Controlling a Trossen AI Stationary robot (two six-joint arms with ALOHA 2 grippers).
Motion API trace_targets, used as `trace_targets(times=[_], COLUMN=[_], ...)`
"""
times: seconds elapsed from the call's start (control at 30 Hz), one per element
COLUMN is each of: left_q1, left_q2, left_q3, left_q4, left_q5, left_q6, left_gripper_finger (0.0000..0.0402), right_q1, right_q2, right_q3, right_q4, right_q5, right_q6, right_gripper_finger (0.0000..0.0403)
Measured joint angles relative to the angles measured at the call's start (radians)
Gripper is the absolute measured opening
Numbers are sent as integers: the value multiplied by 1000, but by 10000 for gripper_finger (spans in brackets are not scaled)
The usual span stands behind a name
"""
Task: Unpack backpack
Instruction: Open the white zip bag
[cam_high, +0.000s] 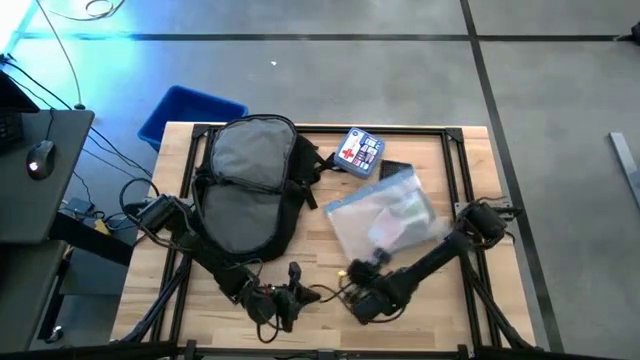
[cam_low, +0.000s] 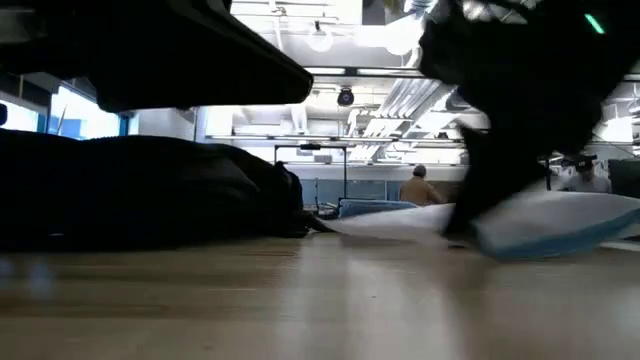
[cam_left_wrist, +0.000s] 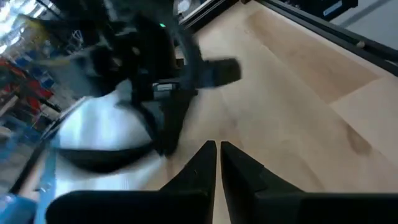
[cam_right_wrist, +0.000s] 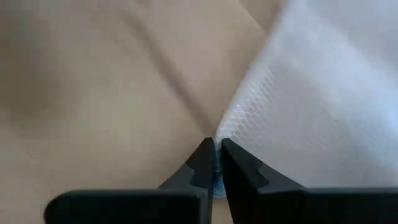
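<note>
The black backpack (cam_high: 250, 190) lies on the table's left half, open, with its grey lining facing up; in the low view it is the dark mound (cam_low: 140, 190). To its right lies a clear plastic zip pouch (cam_high: 385, 215) with a blue edge (cam_low: 560, 225). My right gripper (cam_high: 352, 272) is at the pouch's near left corner, shut on it (cam_right_wrist: 217, 149). My left gripper (cam_high: 292, 275) hovers over bare wood near the table's near edge, just left of the right gripper, shut and touching nothing (cam_left_wrist: 217, 150). My right gripper pinches the pouch's near left corner (cam_right_wrist: 231, 127) between its two fingers, at the blue-edged seam. The fingers come from the table's near side, low over the wood. The rest of the pouch stretches away toward the far right; whether the corner is lifted, I cannot tell.
A small box with red and blue print (cam_high: 360, 150) and a dark flat object (cam_high: 397, 170) lie beyond the pouch toward the far edge. A blue bin (cam_high: 190, 110) stands off the far left corner. Bare wood (cam_high: 450, 300) shows along the near edge.
</note>
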Motion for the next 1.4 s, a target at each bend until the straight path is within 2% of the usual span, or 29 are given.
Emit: trace_targets(times=[0.13,0.27,0.4,0.6,0.67,0.73,0.8,0.9,1.03,1.17,1.27,1.4], left_q1=[0,0,0,8,16,23,29,37,54,75,96,121], left_q2=[0,-1,-1,-1,-1,-1,-1,-1,-1,7,25,60], left_q3=[0,0,0,0,0,0,0,0,0,0,-1,0], left_q4=[-11,-62,-61,-96,-119,-152,-180,-189,-188,-181,-167,-127], left_q5=[-5,-7,-6,-6,-6,-4,15,57,104,179,183,217], left_q6=[24,24,22,-44,-87,-135,-181,-256,-326,-305,-321,-331], left_gripper_finger=[22,52,83,104,104,102,99,95,90,90,90,90], right_q1=[-55,-86,-111,-113,-88,-51,-10,54,144,216,244,263], right_q2=[0,-2,-2,-6,-10,-11,-9,-10,-6,-6,-6,-6], right_q3=[50,109,213,464,531,553,542,457,304,184,125,39], right_q4=[273,293,185,-170,-311,-451,-598,-736,-727,-682,-685,-671], right_q5=[-34,-32,-40,-47,-100,-139,-177,-244,-348,-386,-369,-280], right_q6=[-295,-412,-488,-582,-614,-564,-444,-248,-70,-33,35,125], right_gripper_finger=[2,5,41,146,173,190,198,201,202,202,202,202])
